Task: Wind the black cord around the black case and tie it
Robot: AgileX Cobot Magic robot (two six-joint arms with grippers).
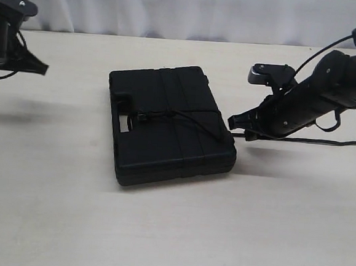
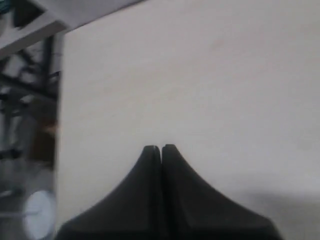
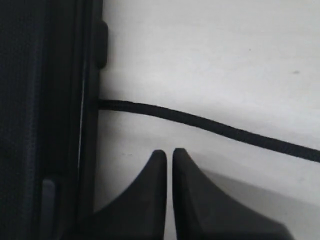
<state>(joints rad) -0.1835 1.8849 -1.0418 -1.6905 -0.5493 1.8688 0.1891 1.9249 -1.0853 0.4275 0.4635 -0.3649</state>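
The black case [image 1: 172, 129] lies flat in the middle of the table. The black cord [image 1: 167, 112] crosses its lid one way in two loose strands, from the handle to the right edge. A loose length of cord [image 3: 210, 124] leaves the case's side [image 3: 45, 115] and trails over the table [image 1: 301, 141] under the right arm. My right gripper [image 1: 233, 122] hovers low beside the case's right edge. It is shut and empty [image 3: 169, 151], with the cord lying just past its tips. My left gripper [image 1: 44, 68] hangs raised at the far left, shut and empty [image 2: 161, 147].
The pale table [image 1: 170, 231] spreads in front of the case. A white curtain [image 1: 175, 9] backs the far edge. In the left wrist view, the table's edge and dark frame clutter [image 2: 30, 100] lie off to one side.
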